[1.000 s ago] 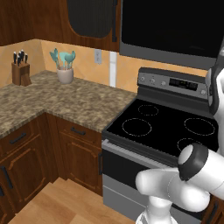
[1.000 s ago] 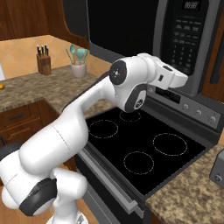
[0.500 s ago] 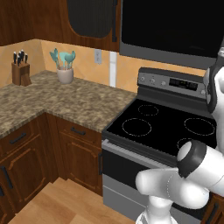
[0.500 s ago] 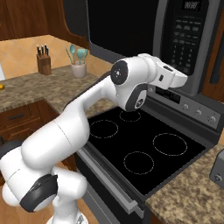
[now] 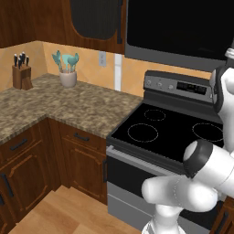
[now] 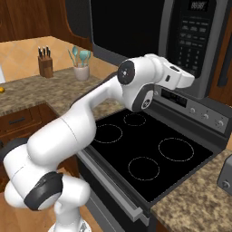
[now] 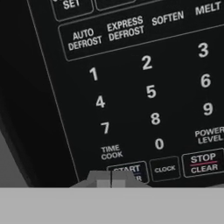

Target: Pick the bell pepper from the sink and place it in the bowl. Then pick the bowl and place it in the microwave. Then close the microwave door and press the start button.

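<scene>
The black microwave [image 6: 136, 31] hangs over the stove with its dark door [image 5: 178, 27] closed flush. My gripper [image 7: 111, 180] is shut, its two tips pressed together right at the START button [image 7: 127, 169] in the bottom row of the keypad [image 7: 148, 92]. In the right base view my hand [image 6: 181, 78] reaches up to the control panel [image 6: 192, 38] at the microwave's right side. Bell pepper, bowl and sink are out of view.
A black glass cooktop [image 6: 145, 149] lies below the arm, its knob panel [image 6: 199, 108] behind. On the granite counter [image 5: 68, 105] to the left stand a knife block [image 5: 21, 72] and a utensil crock [image 5: 67, 73]. CLOCK [image 7: 165, 169] and STOP/CLEAR [image 7: 203, 162] buttons sit beside START.
</scene>
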{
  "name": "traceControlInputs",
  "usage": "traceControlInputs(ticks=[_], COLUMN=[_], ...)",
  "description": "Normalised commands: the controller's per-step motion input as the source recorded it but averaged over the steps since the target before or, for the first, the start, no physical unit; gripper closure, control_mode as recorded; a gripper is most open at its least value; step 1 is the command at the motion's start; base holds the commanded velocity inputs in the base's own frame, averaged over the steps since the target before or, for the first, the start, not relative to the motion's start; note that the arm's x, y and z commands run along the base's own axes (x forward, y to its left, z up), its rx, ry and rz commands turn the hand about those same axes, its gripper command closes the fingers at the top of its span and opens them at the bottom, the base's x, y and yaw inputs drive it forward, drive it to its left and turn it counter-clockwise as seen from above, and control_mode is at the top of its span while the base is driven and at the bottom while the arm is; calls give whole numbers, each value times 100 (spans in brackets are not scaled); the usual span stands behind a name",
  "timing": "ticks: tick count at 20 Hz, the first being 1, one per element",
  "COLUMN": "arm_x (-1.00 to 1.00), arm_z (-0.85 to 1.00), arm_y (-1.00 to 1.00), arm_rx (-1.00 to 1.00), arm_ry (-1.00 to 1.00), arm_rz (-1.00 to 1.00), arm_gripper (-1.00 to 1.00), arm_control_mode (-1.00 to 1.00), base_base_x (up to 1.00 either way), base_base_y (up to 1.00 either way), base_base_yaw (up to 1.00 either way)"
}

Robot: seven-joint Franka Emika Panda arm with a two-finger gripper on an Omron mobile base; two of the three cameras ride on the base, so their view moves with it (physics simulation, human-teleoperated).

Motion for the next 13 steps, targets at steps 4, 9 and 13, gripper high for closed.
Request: traceControlInputs(ticks=[4, 9, 13], arm_x=[46, 77, 81], arm_z=[-16, -26, -32], arm_y=[-43, -48, -51], arm_rx=[3, 7, 8], arm_ry=[0, 0, 0], arm_rz=[5, 16, 21], arm_gripper=[100, 100, 100], arm_control_mode=[-100, -100, -100], base_base_x=[0, 0, 0], base_base_y=[0, 0, 0], base_base_yaw=[0, 0, 0])
